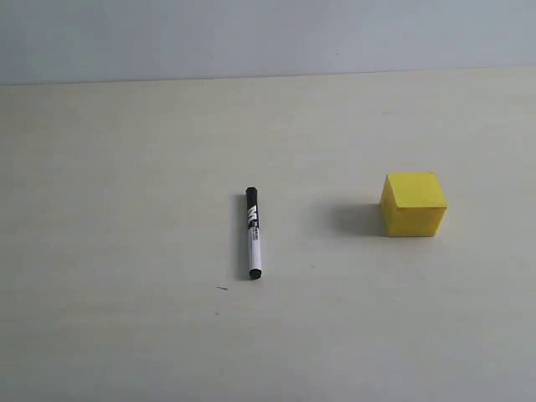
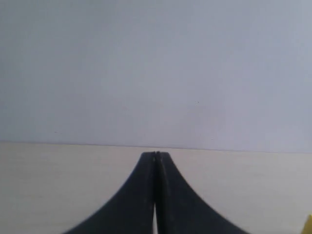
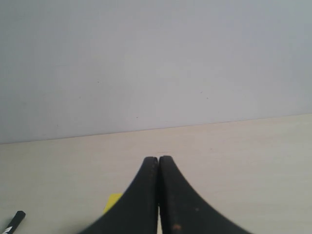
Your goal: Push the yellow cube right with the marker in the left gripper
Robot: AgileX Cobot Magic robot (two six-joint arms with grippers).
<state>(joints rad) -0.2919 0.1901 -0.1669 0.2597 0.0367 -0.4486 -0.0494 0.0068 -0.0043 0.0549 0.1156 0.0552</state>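
On the tabletop (image 1: 126, 209) I count one marker (image 1: 253, 233) and one yellow cube (image 1: 413, 204), two loose things in all. There is a single tabletop and one pale wall (image 1: 268, 33) at its far edge. Of the robot I make out two pairs of black fingers: the left fingers (image 2: 139, 195), two of them, and the right fingers (image 3: 141, 195), two more, four altogether.

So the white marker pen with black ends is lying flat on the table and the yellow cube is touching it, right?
Not quite. The white marker pen with black ends does lie flat on the pale table, but the small bright yellow cube is not touching it. The exterior view shows bare table between them, with the cube off to the right.
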